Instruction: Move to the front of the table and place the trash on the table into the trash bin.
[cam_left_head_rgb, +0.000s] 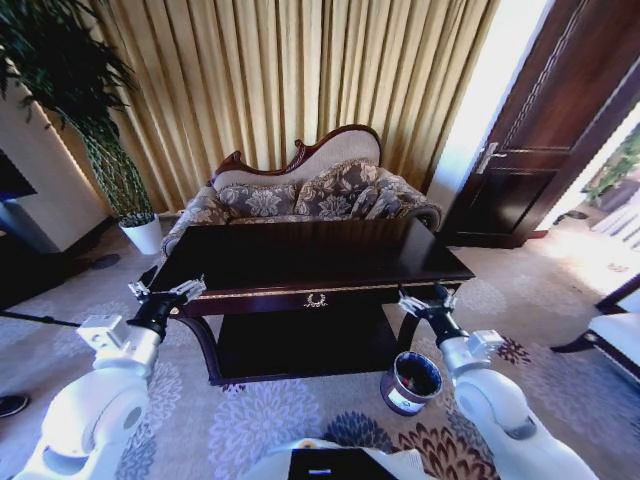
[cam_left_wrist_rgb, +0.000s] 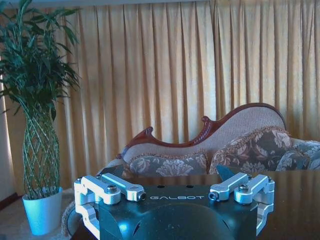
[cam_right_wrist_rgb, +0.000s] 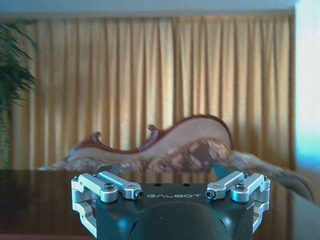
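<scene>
1. Trash is what this job concerns, yet from the head view the table (cam_left_head_rgb: 300, 262) shows a dark glossy top with no bottle, wrapper or paper wad that I can make out. The trash bin (cam_left_head_rgb: 411, 382) stands on the carpet just beside the table's front right leg, its mouth open and dark; what is inside cannot be told. The left gripper (cam_left_head_rgb: 168, 294) hangs at the table's front left corner and the right gripper (cam_left_head_rgb: 428, 300) at the front right corner, just above the bin. Both have their jaws spread wide and hold nothing.

2. Left wrist view: the left gripper (cam_left_wrist_rgb: 175, 192) looks level across the tabletop toward a sofa (cam_left_wrist_rgb: 210, 150) and curtain (cam_left_wrist_rgb: 175, 75), with a potted plant (cam_left_wrist_rgb: 37, 125) off to one side. Its fingers (cam_left_wrist_rgb: 107, 187) stand well apart and empty.

3. Right wrist view: the right gripper (cam_right_wrist_rgb: 172, 187) faces the same sofa over the bare dark top, fingers (cam_right_wrist_rgb: 235, 185) wide, nothing between them.

4. My judgement: the robot is squarely at the table's front, so the approach is done. With no trash visible on top, the clearing looks finished or close to it. Any next move calls first for a check of the tabletop and lower shelf for leftovers.
</scene>
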